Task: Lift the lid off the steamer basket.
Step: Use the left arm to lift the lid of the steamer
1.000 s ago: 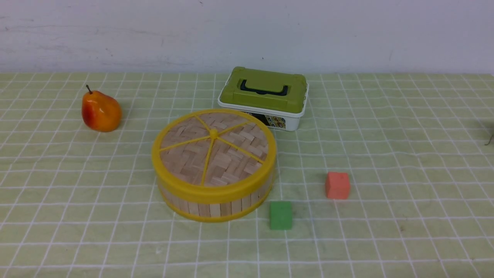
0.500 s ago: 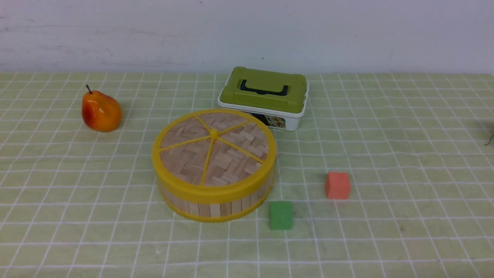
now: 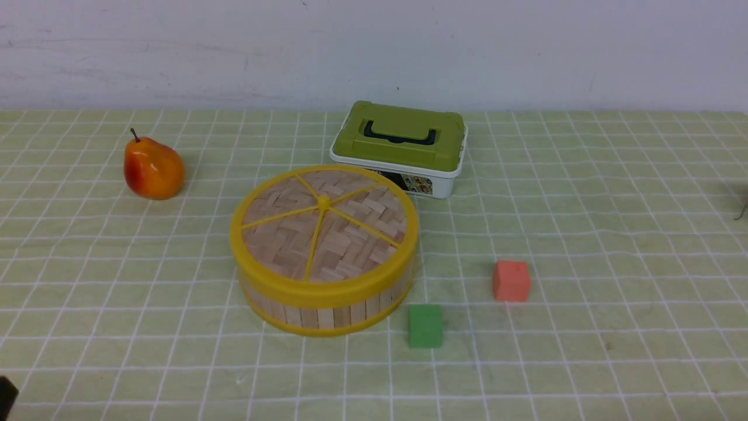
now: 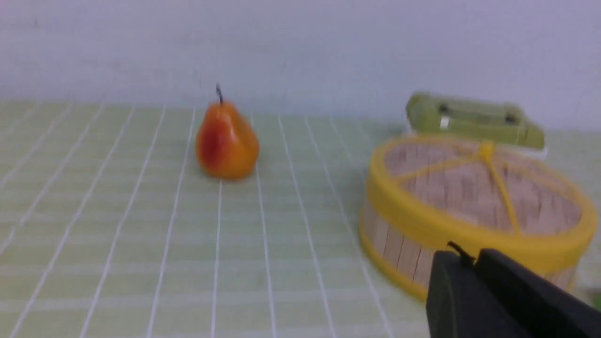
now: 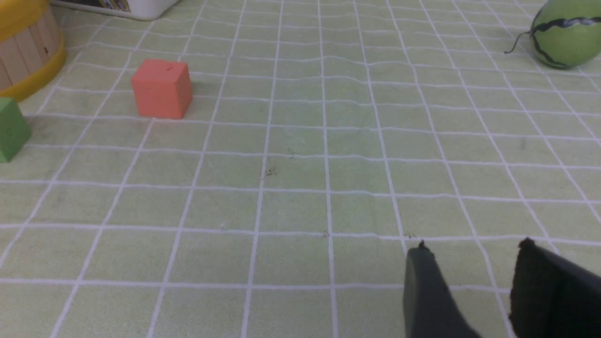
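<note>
Wood strips and yellow plastic: judged the lid (image 3: pixel 323 234) light, stiff, slick-rimmed; found it seated on the basket (image 3: pixel 327 310), mid-cloth (image 3: pixel 117 304). Would pinch the centre knob (image 3: pixel 323 202). Saw right gripper (image 5: pixel 473 246) parted, empty; could not tell left gripper (image 4: pixel 469 257).

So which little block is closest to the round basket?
The green block, right beside the steamer basket; the orange-red block sits farther off to its right.
</note>
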Available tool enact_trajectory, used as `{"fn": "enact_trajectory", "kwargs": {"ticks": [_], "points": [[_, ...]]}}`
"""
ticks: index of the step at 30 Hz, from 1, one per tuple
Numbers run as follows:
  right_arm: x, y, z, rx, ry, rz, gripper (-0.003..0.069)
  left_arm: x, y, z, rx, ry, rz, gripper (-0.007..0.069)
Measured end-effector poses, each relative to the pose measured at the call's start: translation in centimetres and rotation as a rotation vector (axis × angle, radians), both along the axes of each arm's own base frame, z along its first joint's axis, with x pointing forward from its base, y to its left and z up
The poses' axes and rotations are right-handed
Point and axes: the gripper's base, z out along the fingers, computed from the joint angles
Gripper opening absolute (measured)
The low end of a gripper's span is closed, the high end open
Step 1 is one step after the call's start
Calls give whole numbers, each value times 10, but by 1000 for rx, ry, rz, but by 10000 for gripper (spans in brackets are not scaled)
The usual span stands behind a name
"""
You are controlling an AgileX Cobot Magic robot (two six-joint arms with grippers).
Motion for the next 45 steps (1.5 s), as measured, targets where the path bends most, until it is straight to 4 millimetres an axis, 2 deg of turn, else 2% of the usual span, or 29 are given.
{"fn": "enact_trajectory", "kwargs": {"ticks": [8,11,14,16,18,20,21,22,23,24,27,31,32,33,34,35,36,37,41,43,45], "points": [[0,0,0,0,0,0,241,-12,1,35,-62,-402,-7,50],[0,0,0,0,0,0,241,-15,3,41,-102,-476,-2,54],[0,0,0,0,0,0,241,-16,6,50,-183,-460,-3,54],[0,0,0,0,0,0,241,-19,7,69,-228,-417,-8,55],[0,0,0,0,0,0,241,-20,7,97,-234,-321,-14,51],[0,0,0,0,0,0,241,-17,5,110,-225,-263,-20,43],[0,0,0,0,0,0,241,-6,2,131,-200,-168,-30,22],[0,0,0,0,0,0,241,4,-1,142,-176,-100,-36,2],[0,0,0,0,0,0,241,4,-1,142,-173,-100,-36,-1],[0,0,0,0,0,0,241,22,-5,153,-136,-6,-42,-13],[0,0,0,0,0,0,241,69,-13,167,-84,146,-43,-13],[0,0,0,0,0,0,241,134,-25,171,-64,350,-60,-13],[0,0,0,0,0,0,241,137,-26,172,-65,353,-60,-13],[0,0,0,0,0,0,241,164,-33,178,-47,469,-88,-13],[0,0,0,0,0,0,241,167,-33,175,-47,482,-88,-13],[0,0,0,0,0,0,241,192,-40,178,-31,601,-121,-13],[0,0,0,0,0,0,241,191,-40,181,-29,601,-125,-13],[0,0,0,0,0,0,241,213,-46,178,-15,714,-155,-13],[0,0,0,0,0,0,241,262,-64,173,19,912,-227,-13],[0,0,0,0,0,0,241,281,-77,166,74,987,-262,-13],[0,0,0,0,0,0,241,291,-92,160,137,1035,-279,-13]]}}
